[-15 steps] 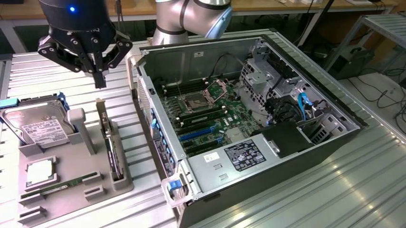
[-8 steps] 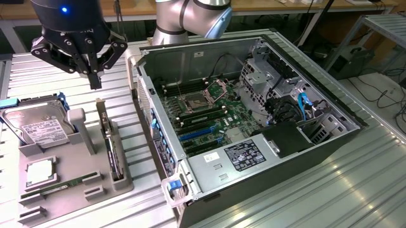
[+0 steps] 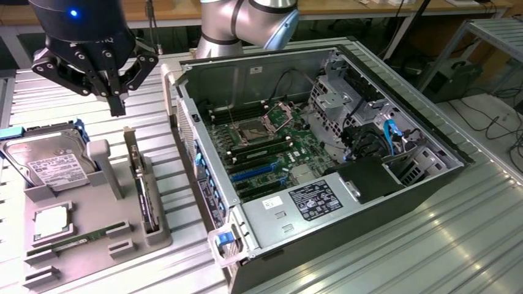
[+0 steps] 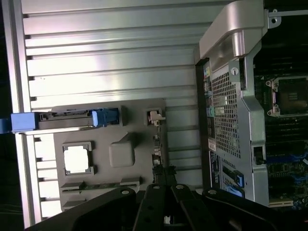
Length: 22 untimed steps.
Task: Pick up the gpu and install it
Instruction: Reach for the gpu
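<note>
The gpu (image 3: pixel 144 193) stands on edge in a slot of the grey holder block (image 3: pixel 90 251), its pale metal bracket end toward the back. My gripper (image 3: pixel 117 109) hangs above the card, well clear of it, fingers drawn together to a point with nothing between them. In the wrist view the card (image 4: pixel 156 144) appears edge-on as a thin dark line just beyond my gripper (image 4: pixel 164 186). The open computer case (image 3: pixel 413 184) lies on the exterior view's right, and the blue expansion slots (image 3: pixel 252 172) on its green motherboard are bare.
The holder block also carries a silver hard drive (image 3: pixel 48 164) in blue rails, a square processor (image 3: pixel 51 220) and a narrow memory stick (image 3: pixel 78 240). The case's side wall (image 3: pixel 184 131) rises close beside the holder. Everything rests on a ribbed metal table (image 3: pixel 457 245).
</note>
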### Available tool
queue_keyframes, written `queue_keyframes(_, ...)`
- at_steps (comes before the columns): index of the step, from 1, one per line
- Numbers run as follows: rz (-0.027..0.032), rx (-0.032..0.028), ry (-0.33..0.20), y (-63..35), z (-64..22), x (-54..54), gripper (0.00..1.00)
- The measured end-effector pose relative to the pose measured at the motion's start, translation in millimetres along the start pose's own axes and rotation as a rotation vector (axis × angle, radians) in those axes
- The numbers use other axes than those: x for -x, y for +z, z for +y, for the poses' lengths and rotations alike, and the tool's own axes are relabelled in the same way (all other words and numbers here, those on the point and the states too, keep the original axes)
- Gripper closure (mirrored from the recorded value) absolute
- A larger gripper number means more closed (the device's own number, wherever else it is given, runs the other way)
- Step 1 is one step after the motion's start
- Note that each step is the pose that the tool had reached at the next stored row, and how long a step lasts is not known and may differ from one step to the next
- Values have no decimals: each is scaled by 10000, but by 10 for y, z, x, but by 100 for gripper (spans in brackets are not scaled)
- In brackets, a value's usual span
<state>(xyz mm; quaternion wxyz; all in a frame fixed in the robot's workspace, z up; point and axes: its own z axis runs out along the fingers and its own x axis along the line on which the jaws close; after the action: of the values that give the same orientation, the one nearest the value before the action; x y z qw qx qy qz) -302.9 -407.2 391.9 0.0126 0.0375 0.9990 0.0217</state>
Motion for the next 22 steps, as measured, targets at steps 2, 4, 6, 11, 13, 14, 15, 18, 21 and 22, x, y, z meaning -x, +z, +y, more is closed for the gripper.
queue_keyframes(2, 0, 0, -1, 0, -2, -19, 89)
queue_keyframes(4, 0, 0, 0, 0, -4, -39, 89)
queue_keyframes(6, 1, -1, -1, -1, -6, -58, 89)
queue_keyframes(11, 0, 0, -4, -1, -15, -121, 89)
queue_keyframes(13, 1, -1, -5, -1, -17, -140, 89)
queue_keyframes(14, 1, -1, -6, -2, -19, -151, 89)
queue_keyframes(15, 0, 0, -7, -2, -22, -162, 89)
queue_keyframes(18, 1, 1, -14, -2, -47, -174, 89)
queue_keyframes(21, 10, -1, -13, 1, -71, -172, 89)
queue_keyframes(22, 18, -1, -12, 1, -80, -172, 89)
